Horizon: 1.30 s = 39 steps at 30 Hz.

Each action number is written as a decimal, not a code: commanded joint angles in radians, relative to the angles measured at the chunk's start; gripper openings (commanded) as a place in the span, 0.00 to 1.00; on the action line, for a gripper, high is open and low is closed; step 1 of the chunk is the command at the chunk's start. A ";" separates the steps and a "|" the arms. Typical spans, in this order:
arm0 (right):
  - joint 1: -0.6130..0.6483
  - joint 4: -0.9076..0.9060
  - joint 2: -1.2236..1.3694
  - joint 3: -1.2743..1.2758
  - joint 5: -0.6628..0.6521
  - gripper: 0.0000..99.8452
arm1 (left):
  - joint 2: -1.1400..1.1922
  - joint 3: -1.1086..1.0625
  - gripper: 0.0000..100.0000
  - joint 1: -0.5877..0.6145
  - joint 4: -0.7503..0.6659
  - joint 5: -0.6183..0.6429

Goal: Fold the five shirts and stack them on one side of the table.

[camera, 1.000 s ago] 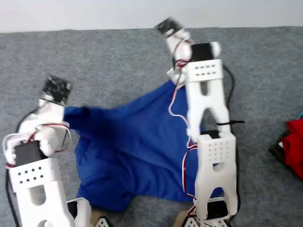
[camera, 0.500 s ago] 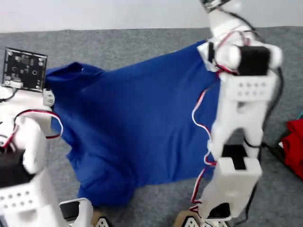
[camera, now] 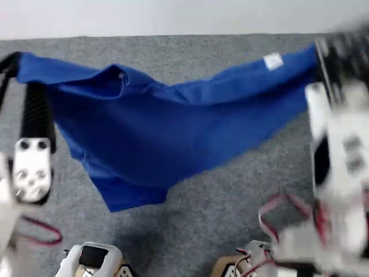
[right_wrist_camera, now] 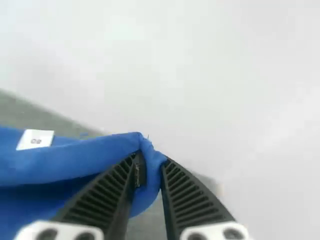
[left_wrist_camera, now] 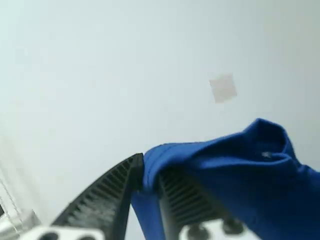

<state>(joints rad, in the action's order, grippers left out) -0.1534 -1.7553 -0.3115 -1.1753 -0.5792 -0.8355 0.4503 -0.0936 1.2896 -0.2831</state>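
Observation:
A blue shirt (camera: 173, 127) hangs in the air over the grey table, stretched between my two arms. My left gripper (camera: 12, 62) is shut on one top corner at the far left. In the left wrist view that gripper (left_wrist_camera: 150, 172) pinches a fold of the blue shirt (left_wrist_camera: 240, 170) between its black fingers. At the far right my right gripper (camera: 317, 55) is shut on the other top corner, near a white label (camera: 273, 61). The right wrist view has its gripper (right_wrist_camera: 149, 160) clamped on the blue shirt (right_wrist_camera: 65, 165). The shirt's lower edge sags toward the table.
Grey carpet-like table surface (camera: 219, 196) lies below the shirt. The arm bases (camera: 92, 259) stand at the front edge. A pale wall runs along the back.
Both arms have risen and spread apart, lifting the blue shirt off the table and stretching it wide. The red cloth at the right edge is now hidden behind the right arm.

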 commanded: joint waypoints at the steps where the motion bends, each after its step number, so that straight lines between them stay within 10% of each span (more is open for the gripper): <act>1: -0.058 -0.039 -0.191 0.123 -0.064 0.01 | 0.005 0.105 0.00 -0.003 0.037 0.006; 19: -0.068 -0.031 -0.593 0.563 -0.150 0.01 | 0.014 0.309 0.00 -0.003 0.270 -0.063; 27: -0.062 0.053 -0.458 0.787 -0.120 0.01 | 0.012 -0.065 0.00 -0.005 0.276 -0.064; 39: -0.068 0.619 -0.380 1.327 -0.060 0.01 | 0.014 -0.905 0.00 0.124 -0.486 -0.058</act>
<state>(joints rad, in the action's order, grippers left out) -0.2071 -1.2766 -0.6966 0.0568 -0.6483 -0.8186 -0.3153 0.0061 1.0365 -0.3399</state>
